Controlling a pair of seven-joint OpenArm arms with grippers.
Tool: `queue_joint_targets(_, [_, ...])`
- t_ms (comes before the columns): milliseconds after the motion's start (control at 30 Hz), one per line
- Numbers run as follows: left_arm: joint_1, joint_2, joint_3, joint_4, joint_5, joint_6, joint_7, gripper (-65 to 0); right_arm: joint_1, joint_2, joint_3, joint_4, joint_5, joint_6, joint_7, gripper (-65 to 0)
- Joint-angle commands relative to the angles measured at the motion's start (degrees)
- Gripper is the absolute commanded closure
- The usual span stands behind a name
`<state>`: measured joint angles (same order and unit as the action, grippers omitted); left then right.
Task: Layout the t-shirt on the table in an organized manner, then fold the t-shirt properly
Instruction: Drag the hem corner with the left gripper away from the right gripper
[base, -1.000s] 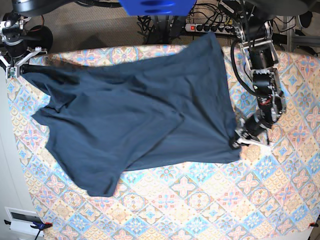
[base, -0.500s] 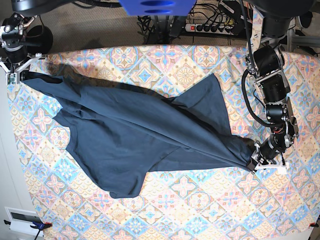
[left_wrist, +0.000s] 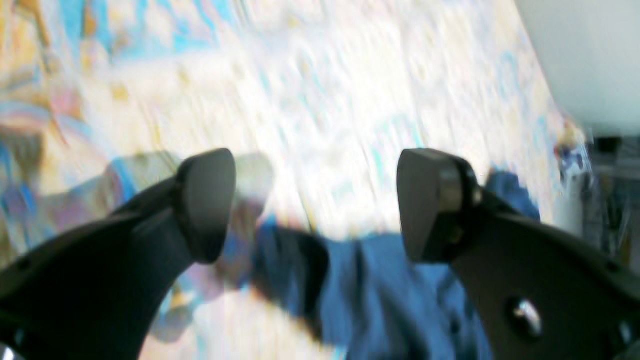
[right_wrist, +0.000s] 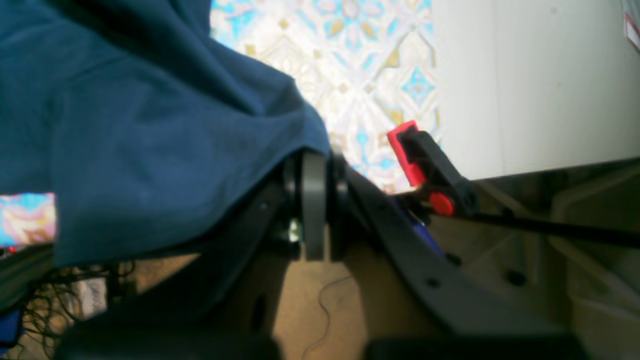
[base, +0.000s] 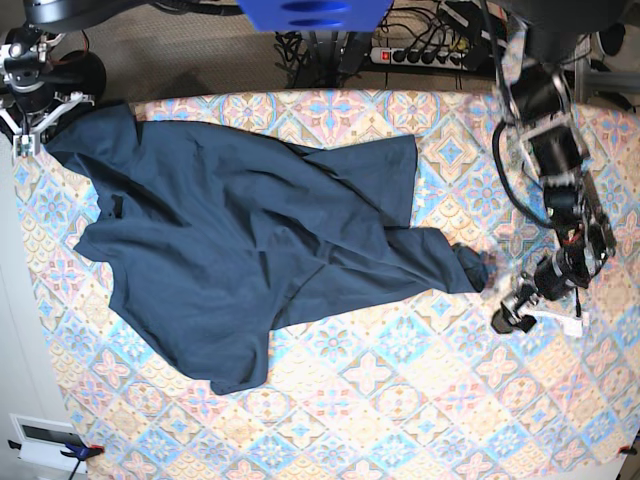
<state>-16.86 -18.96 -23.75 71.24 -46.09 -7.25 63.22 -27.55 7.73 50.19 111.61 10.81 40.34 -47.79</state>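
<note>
The dark navy t-shirt (base: 240, 240) lies rumpled and spread over the left and middle of the patterned table (base: 420, 400). One bunched corner (base: 468, 270) rests at the middle right. My left gripper (base: 507, 317) is open and empty, just right of that corner. In the blurred left wrist view its fingers (left_wrist: 205, 200) stand wide apart (left_wrist: 315, 205), with blue cloth (left_wrist: 380, 300) below them. My right gripper (base: 38, 132) is shut on the t-shirt's far left corner at the table's edge. In the right wrist view its pads (right_wrist: 313, 210) pinch the cloth (right_wrist: 150, 125).
A red and black clamp (right_wrist: 417, 160) grips the table's edge beside the right gripper. A power strip (base: 420, 55) and cables lie on the floor behind the table. A white box (base: 40, 440) and another clamp (base: 85, 452) sit at the near left corner.
My left gripper has let go of the t-shirt's corner and drawn back to the right. The stretched cloth has dropped onto the table. The right gripper keeps its hold at the far left.
</note>
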Motion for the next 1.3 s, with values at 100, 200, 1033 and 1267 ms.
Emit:
queue_joint_targets(100, [7.1,3.3,1.0,11.1,-1.4,-0.4,0.0,-42.8,0.1,1.2,0.3,0.9,0.3,-0.3,0.9,-0.6])
queue_joint_targets(200, [7.4,3.6,4.2,10.0,0.2,-0.4,-0.7,-41.6,0.1,1.2,-1.9,0.9,0.3,-0.3,1.0,-0.6])
queue_joint_targets(1033, [-9.8,4.8,16.8,-12.2,0.9,0.0,-21.0,-2.8,0.1,1.2,-2.8,1.0,0.2,-0.3,1.0,-0.6])
queue_joint_targets(1267, [-27.8,3.2,12.8,-31.1,1.3,0.1,-26.3,0.0,-0.1,1.2,-4.8,1.2,2.3,-0.3,0.7,-0.6])
